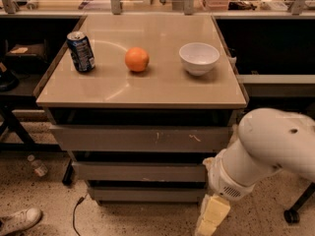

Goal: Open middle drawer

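Observation:
The middle drawer (140,172) is a wide shallow grey panel with no handle, shut, between the taller scratched top drawer (142,139) and the narrow bottom drawer (145,194). My gripper (211,219) is pale yellow and hangs from the white arm (268,149) at the lower right. It sits in front of the cabinet's right corner, below the level of the middle drawer and apart from its front. The gripper's lower end runs off the bottom edge of the view.
On the tan cabinet top (162,90) stand a blue soda can (81,52), an orange (137,59) and a white bowl (199,58). A small bottle (37,165), a cable (76,213) and a white shoe (18,220) lie on the floor at left. A chair caster (291,215) is at right.

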You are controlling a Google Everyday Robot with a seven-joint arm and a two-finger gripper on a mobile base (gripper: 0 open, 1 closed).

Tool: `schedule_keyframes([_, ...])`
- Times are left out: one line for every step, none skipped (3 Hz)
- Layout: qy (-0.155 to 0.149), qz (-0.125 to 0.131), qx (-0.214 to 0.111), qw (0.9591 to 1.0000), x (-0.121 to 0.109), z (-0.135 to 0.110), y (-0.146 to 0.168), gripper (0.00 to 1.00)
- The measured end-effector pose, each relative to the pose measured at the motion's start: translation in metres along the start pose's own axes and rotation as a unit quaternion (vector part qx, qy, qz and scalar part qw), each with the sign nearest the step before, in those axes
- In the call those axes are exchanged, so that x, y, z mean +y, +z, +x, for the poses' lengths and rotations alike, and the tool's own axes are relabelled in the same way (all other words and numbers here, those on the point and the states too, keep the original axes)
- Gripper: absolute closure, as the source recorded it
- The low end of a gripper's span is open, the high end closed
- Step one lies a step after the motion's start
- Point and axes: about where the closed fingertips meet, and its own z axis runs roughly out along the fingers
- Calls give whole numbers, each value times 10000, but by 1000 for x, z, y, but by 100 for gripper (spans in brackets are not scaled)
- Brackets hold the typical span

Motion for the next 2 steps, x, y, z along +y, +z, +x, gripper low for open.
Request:
schedule_keyframes([-115,-10,-322,9994,0,-16,54,0])
schedule_keyframes([-331,173,-551,9978,-11,-38,98,0])
